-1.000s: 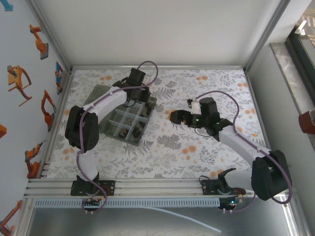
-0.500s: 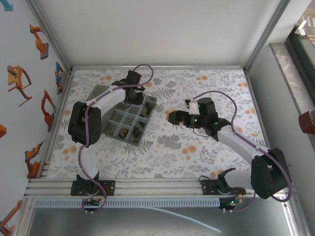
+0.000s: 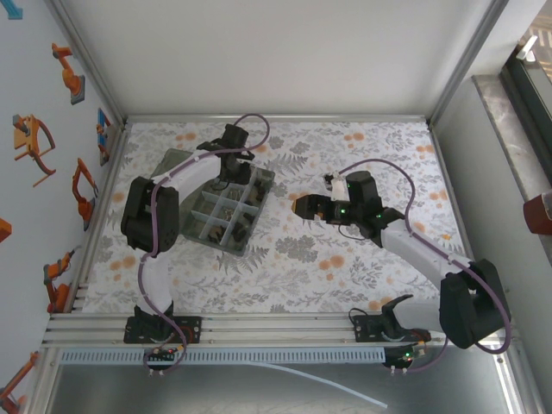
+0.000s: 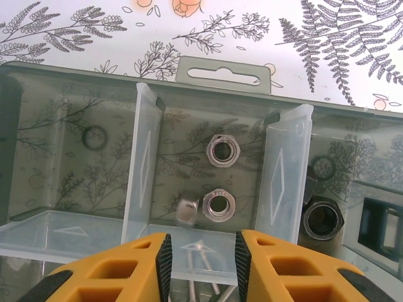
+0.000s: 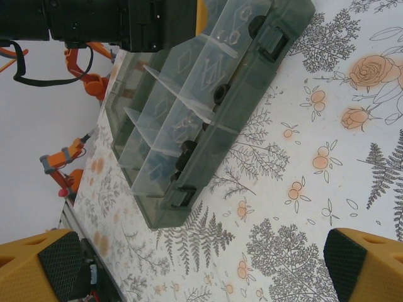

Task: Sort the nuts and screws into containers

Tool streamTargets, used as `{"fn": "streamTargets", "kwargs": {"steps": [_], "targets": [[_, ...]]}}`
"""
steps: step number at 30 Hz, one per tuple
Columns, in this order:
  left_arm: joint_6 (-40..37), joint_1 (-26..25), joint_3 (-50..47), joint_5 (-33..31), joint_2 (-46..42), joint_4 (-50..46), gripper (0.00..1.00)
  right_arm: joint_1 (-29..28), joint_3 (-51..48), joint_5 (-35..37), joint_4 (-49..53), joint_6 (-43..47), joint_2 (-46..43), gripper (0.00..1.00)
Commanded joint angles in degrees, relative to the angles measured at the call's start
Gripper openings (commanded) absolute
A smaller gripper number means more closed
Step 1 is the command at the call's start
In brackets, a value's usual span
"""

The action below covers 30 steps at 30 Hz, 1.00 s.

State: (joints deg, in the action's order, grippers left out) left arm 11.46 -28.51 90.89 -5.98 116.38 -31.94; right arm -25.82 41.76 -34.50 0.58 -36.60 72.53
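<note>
Three silvery nuts (image 4: 218, 202) lie together in one far cell of the box (image 4: 223, 74), seen from the left wrist. A darker nut (image 4: 322, 220) sits in the cell to their right and a thin ring (image 4: 94, 137) in the cell to their left. The left gripper (image 4: 201, 245) hangs low over the near divider of the middle cell, its jaws a narrow gap apart with nothing visibly clamped between them. Silvery screws (image 4: 204, 280) show through that gap, lying in the next cell down. The right gripper (image 5: 201, 264) hovers beside the box above the flowered table (image 5: 352, 145), jaws spread wide and empty.

Sorting looks well along. Several cells hold parts, and in the cells seen close up like lies with like. What remains cannot be judged from here, since loose pieces on the patterned table would be too small to pick out from above.

In the top view the left arm covers the far end of the box, and the contents of the open cells are only dark specks. Through the smoky wall, the right wrist view shows dark lumps that could be screws or nuts. The screws under the left gripper are cut off at the frame's bottom edge, so their number is unclear.
</note>
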Motion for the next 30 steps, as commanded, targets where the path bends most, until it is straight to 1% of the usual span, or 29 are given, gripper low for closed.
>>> {"fn": "streamTargets", "kwargs": {"steps": [1, 4, 7, 11, 14, 15, 16, 18, 20, 23, 24, 25, 26, 28, 30], "targets": [[-0.5, 0.0, 0.2, -0.7, -1.7, -0.1, 0.31, -0.4, 1.0, 0.2, -0.2, 0.9, 0.1, 1.0], [-0.9, -0.4, -2.4, -0.7, -5.4, 2.8, 0.31, -0.4, 0.8, 1.2, -0.1, 1.0, -0.6, 1.0], [-1.7, -0.7, -8.1, 0.1, -12.3, 8.0, 0.36, -0.4, 0.8, 3.0, 0.8, 1.9, -1.5, 1.0], [-2.2, -1.0, -21.6, 0.1, -26.1, 18.0, 0.47, -0.1, 1.9, 6.4, 4.2, 4.4, -2.2, 1.0], [-2.9, -1.0, -30.6, -3.4, -36.3, 21.1, 0.58, 1.2, 3.8, 7.9, 6.6, 6.5, -2.1, 1.0], [-3.1, -0.9, -32.6, -5.1, -39.2, 21.0, 0.92, 1.8, 4.6, 8.6, 7.4, 7.2, -2.1, 1.0], [-3.3, -0.9, -34.9, -7.7, -42.5, 20.5, 0.97, 2.6, 5.6, 9.9, 8.6, 8.2, -2.2, 1.0], [-3.5, -0.7, -38.4, -14.2, -48.5, 19.0, 0.97, 4.1, 7.3, 14.2, 10.8, 10.2, -3.1, 1.0], [-3.5, -0.3, -42.3, -23.2, -54.8, 18.0, 0.97, 5.8, 8.1, 20.2, 12.0, 12.4, -5.3, 1.0], [-4.1, 1.2, -49.3, -34.5, -63.5, 19.4, 0.97, 8.1, 6.0, 30.3, 10.9, 15.5, -10.0, 1.0], [-4.2, 2.1, -51.7, -37.0, -65.6, 20.4, 0.97, 8.4, 4.3, 33.4, 9.3, 17.2, -11.4, 1.0], [-4.1, 3.4, -54.3, -39.1, -67.9, 21.1, 0.97, 8.6, 1.9, 37.2, 7.0, 19.1, -12.9, 1.0], [-4.0, 4.9, -56.6, -40.0, -69.8, 21.2, 0.97, 8.9, -0.4, 40.6, 5.1, 20.8, -14.1, 1.0], [-4.4, 7.4, -60.4, -40.2, -72.5, 22.0, 0.97, 9.3, -4.1, 44.0, 2.7, 25.0, -15.9, 1.0], [-4.5, 9.5, -63.4, -38.7, -74.2, 23.3, 0.97, 9.3, -8.1, 45.4, -0.8, 29.7, -17.8, 1.0]]}}
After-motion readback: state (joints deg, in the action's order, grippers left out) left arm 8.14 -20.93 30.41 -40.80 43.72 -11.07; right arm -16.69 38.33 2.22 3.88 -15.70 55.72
